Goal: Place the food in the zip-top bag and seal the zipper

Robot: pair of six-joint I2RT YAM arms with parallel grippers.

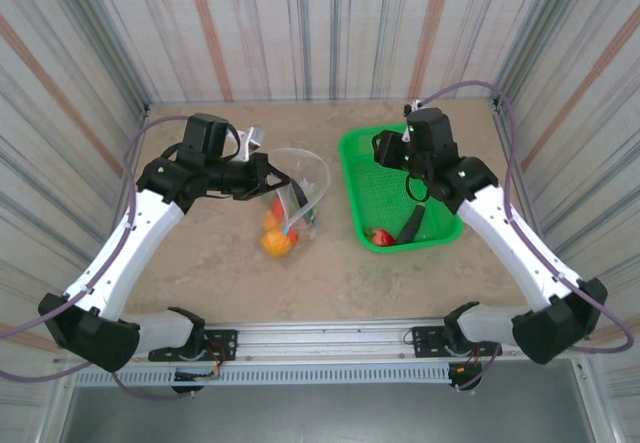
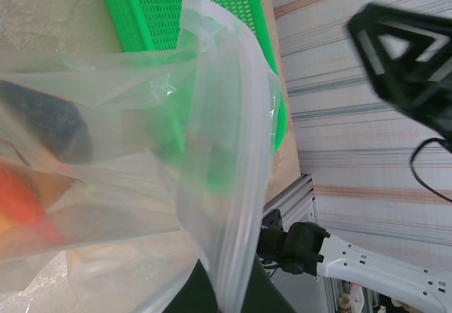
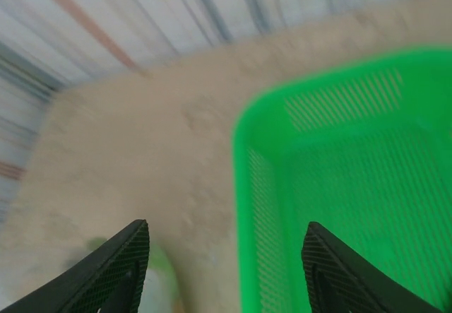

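Overhead, the beige mottled counter (image 1: pixel 200 253) sits inside striped corrugated walls (image 1: pixel 300 23); left tool (image 1: pixel 270 176) pinches the zip-top bag (image 1: pixel 305 171), right tool (image 3: pixel 226 241) gapes empty above the green basket (image 1: pixel 351 188).

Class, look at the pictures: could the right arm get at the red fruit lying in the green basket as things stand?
Probably yes. The right gripper is open over the green basket, and the red fruit lies uncovered in its near corner; only the basket's wall and a dark item are close by.
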